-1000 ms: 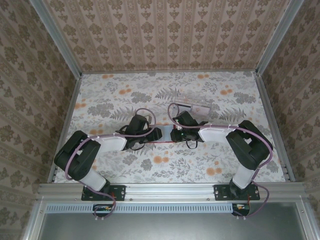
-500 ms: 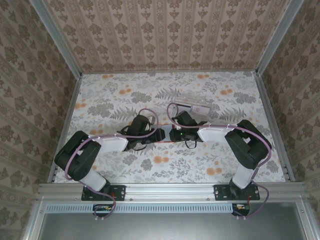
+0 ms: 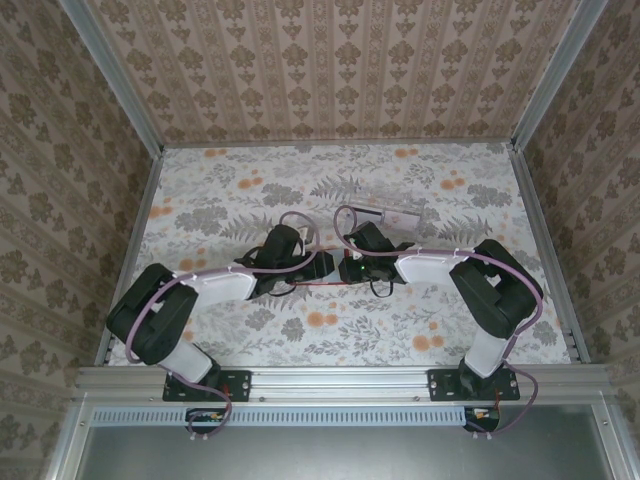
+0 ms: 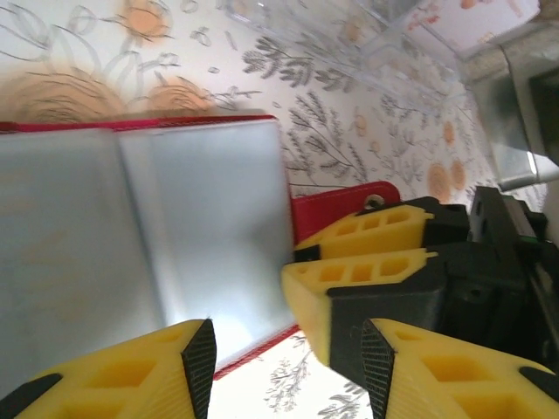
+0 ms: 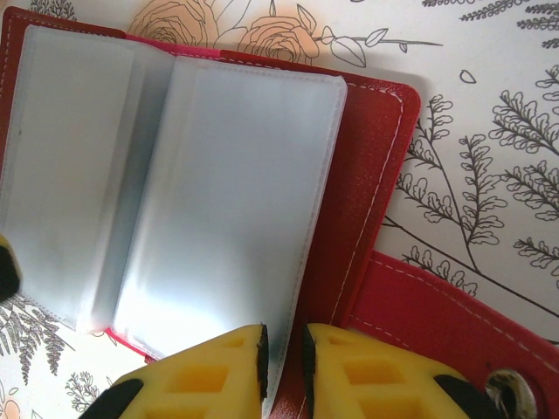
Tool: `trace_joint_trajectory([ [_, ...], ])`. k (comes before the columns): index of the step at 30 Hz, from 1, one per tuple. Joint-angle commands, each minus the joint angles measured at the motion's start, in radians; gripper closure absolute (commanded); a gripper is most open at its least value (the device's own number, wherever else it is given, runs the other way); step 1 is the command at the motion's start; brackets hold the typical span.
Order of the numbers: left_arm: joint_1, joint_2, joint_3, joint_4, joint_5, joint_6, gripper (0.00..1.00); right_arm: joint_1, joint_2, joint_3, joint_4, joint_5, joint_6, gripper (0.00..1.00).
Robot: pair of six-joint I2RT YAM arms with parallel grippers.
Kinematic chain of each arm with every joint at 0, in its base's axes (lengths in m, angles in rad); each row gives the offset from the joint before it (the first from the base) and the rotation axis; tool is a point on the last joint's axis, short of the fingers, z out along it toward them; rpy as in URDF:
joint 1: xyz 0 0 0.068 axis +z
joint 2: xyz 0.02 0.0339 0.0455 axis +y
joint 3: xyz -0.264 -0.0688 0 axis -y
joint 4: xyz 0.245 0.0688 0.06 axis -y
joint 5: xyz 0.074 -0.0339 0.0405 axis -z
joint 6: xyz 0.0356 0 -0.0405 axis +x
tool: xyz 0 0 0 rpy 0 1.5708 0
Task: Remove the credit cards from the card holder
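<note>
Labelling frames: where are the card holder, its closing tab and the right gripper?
card holder [image 5: 362, 175], right wrist view, red inner cover
closing tab [image 5: 437, 305], right wrist view, red strap by the snap
right gripper [image 5: 284, 353], right wrist view, midway between fingertips

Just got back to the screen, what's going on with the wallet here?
The red card holder lies open on the floral table. The right gripper is shut on its edge near the closing tab. The left gripper hangs open over the grey-blue sleeves. Neither gripper holds a card.

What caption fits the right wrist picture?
Right hand pinching the edge of the open red card holder on a flowery tablecloth.
</note>
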Motion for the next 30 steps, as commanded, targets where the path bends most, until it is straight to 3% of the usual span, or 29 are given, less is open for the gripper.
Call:
trace_joint_trajectory([
  [1,0.032,-0.057,0.003,-0.117,-0.082,0.06,0.49,0.01,0.035,0.014,-0.021,-0.022,0.012,0.78],
  [30,0.068,-0.021,-0.025,-0.179,-0.185,0.087,0.5,0.011,0.06,0.027,-0.028,-0.036,0.013,0.78],
])
